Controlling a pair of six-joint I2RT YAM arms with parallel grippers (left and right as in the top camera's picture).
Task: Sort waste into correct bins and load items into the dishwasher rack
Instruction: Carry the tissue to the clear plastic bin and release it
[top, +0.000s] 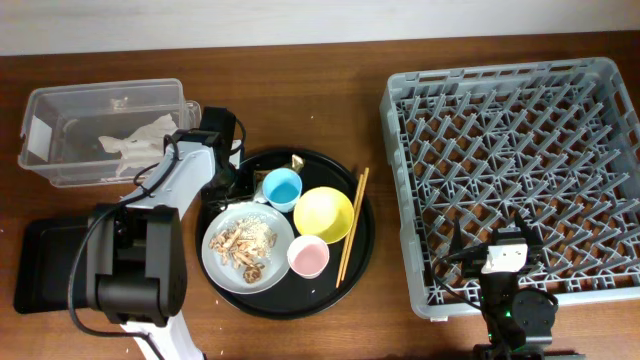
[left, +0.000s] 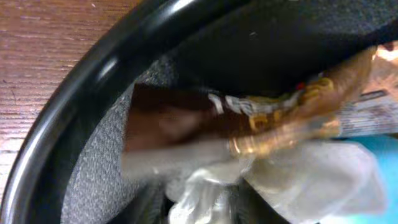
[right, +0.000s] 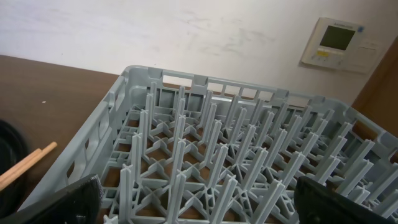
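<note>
Overhead count, left to right:
- One clear tub (top: 100, 90), upper left; one crumpled white napkin (top: 135, 140) inside it.
- One shallow black tray (top: 50, 260), lower left, partly under the left arm.
- One round black tray (top: 362, 240), centre. On it are two cups: a blue cup (top: 282, 187) near the top and a pink cup (top: 308, 256) lower down. One yellow bowl (top: 323, 214) sits between them.
- Also on it is one grey plate (top: 215, 262) at its left, holding one heap of food scraps (top: 248, 243). Two chopsticks (top: 351, 225) lie side by side at its right, and one wrapper (top: 297, 161) sits by its top rim.
- One dishwasher rack (top: 500, 72), right side, nothing on its pegs.

Left gripper (top: 232, 178) is down at the round tray's upper-left rim. Its wrist view is blurred: a gold-brown wrapper and white napkin close up, blue cup at the right edge. Cannot tell if the jaws grip anything.

Right gripper (top: 498, 245) hangs over the rack's lower edge, jaws spread wide, nothing between them.
</note>
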